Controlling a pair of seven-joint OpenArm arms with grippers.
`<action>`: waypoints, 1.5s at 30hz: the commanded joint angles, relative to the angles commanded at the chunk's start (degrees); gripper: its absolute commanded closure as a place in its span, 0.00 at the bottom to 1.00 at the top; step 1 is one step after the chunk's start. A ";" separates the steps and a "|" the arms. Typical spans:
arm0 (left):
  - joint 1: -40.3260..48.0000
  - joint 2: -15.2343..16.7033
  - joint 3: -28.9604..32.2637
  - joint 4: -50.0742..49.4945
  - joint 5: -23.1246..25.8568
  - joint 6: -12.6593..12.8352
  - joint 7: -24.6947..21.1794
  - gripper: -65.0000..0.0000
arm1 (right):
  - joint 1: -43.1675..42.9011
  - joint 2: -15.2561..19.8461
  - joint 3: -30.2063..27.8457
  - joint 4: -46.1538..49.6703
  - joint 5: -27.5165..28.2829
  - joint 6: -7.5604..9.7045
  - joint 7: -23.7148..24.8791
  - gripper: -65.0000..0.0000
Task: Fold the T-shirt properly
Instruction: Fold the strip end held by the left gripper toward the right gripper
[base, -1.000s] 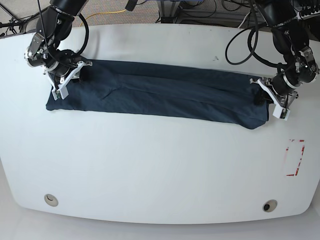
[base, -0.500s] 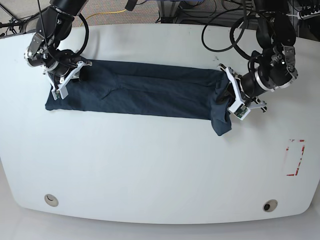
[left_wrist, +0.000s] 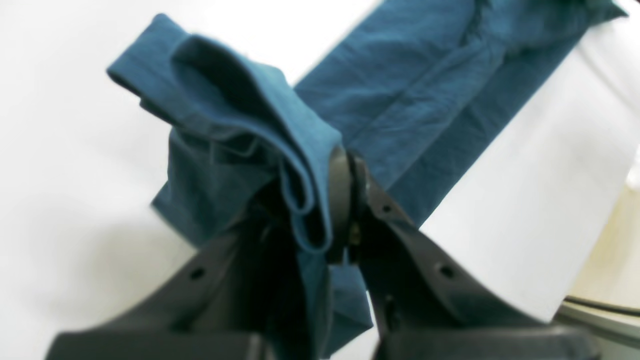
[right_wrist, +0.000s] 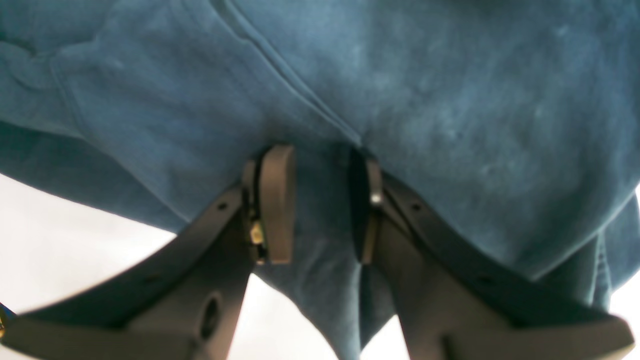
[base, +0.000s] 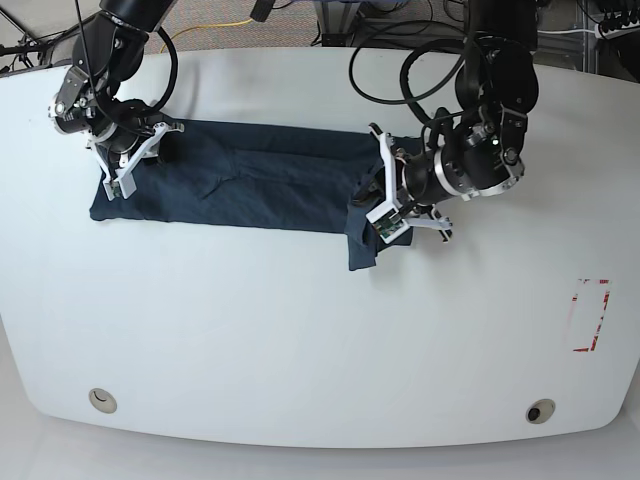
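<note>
"White, smooth tabletop (base: 300, 350), seen in the base view: what lies on it?"

"One plain dark navy-blue cloth T-shirt (base: 270, 185), in a long band across the far half. Its one end lies beneath the right arm; its other end is gathered and doubled back near the middle of the table."

"And the black left gripper (left_wrist: 315, 205)?"

"Closed on the T-shirt. Left wrist view: a raised fold is pinched between the fingertips, with loose cloth draping to both sides."

"State of the black right gripper (right_wrist: 320, 205)?"

"Open. Right wrist view: its fingers stand apart over the wrinkled fabric, cloth visible in the gap. Whether the tips touch it, I cannot tell."

"Other features of the surface?"

"Round metallic discs (base: 541, 411) near the two front corners, and a broken red rectangular marking (base: 603, 315) near the edge on the left arm's side."
</note>
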 joint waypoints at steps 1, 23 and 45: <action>-0.18 0.53 0.53 -0.53 0.53 0.00 0.00 1.00 | 0.00 0.00 0.00 0.00 0.00 0.00 0.00 0.73; -7.38 8.26 13.80 -5.45 0.79 1.36 3.08 0.39 | 0.18 0.09 0.00 0.00 0.00 0.00 0.00 0.73; -5.45 -1.76 6.51 -9.58 10.02 1.71 -5.54 0.39 | 3.43 0.09 -0.09 0.35 0.35 0.00 -0.35 0.73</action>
